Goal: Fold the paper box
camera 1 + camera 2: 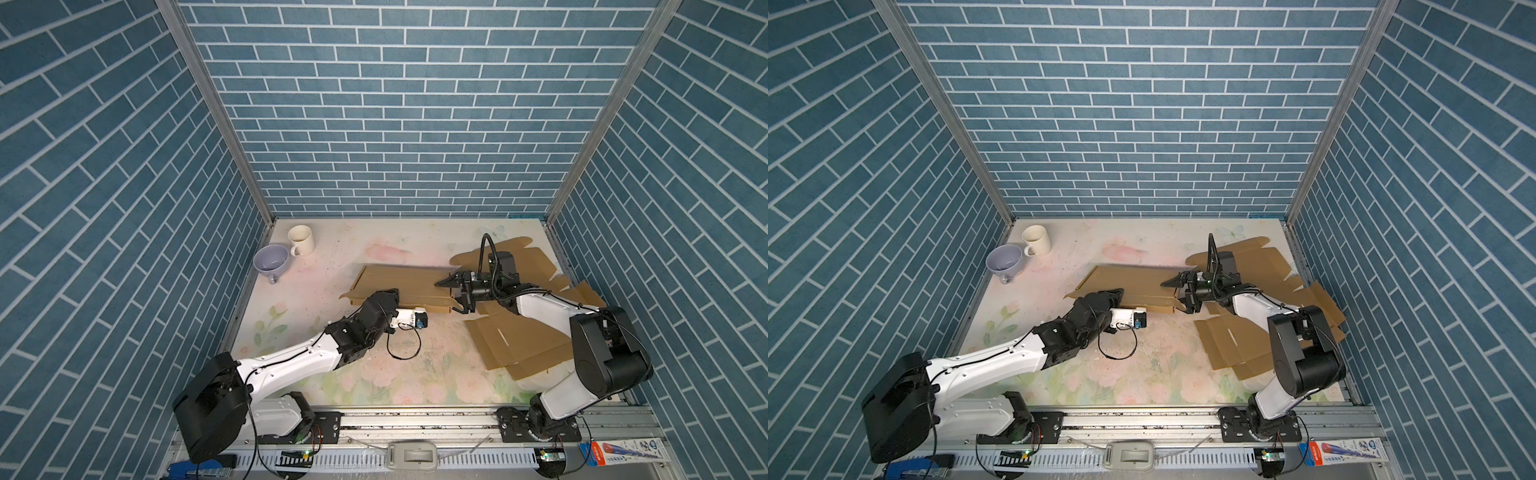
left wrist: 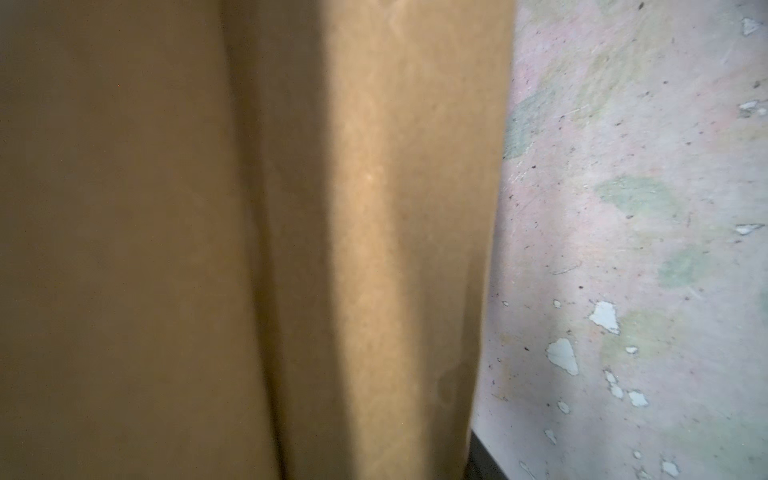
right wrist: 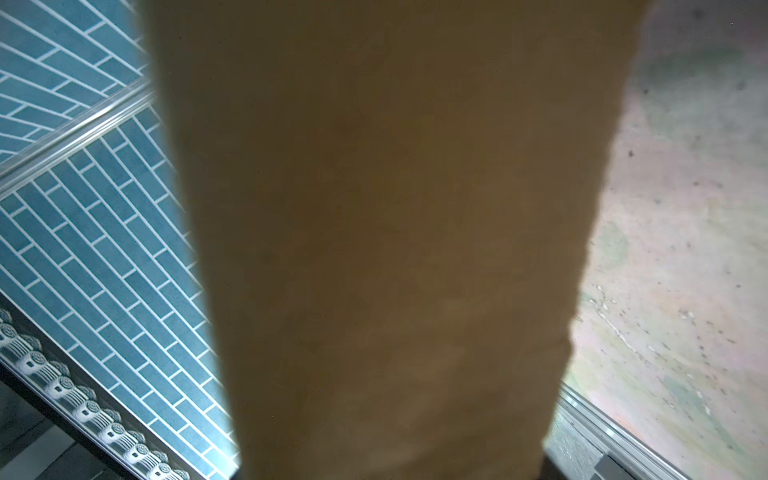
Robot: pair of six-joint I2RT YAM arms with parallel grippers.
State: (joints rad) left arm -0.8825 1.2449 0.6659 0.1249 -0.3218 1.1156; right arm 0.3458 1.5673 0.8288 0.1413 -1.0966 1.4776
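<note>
The paper box [image 1: 405,284] [image 1: 1133,286] is a brown cardboard blank lying mid-table in both top views, with its long walls partly raised. My left gripper [image 1: 390,294] [image 1: 1115,294] is near the middle of the box's front edge, its fingers down against the front wall. Cardboard [image 2: 291,208] fills the left wrist view and hides the jaws. My right gripper [image 1: 454,296] [image 1: 1179,296] straddles the box's right end with its fingers wide apart, one finger [image 1: 446,282] over the floor panel and the other in front. In the right wrist view a cardboard strip [image 3: 395,208] covers the jaws.
Flat cardboard blanks [image 1: 519,345] lie under and around the right arm, with more blanks [image 1: 536,255] at the back right. A cream mug [image 1: 300,240] and a lavender cup [image 1: 271,259] sit at the back left. A tape dispenser [image 1: 412,455] rests on the front rail.
</note>
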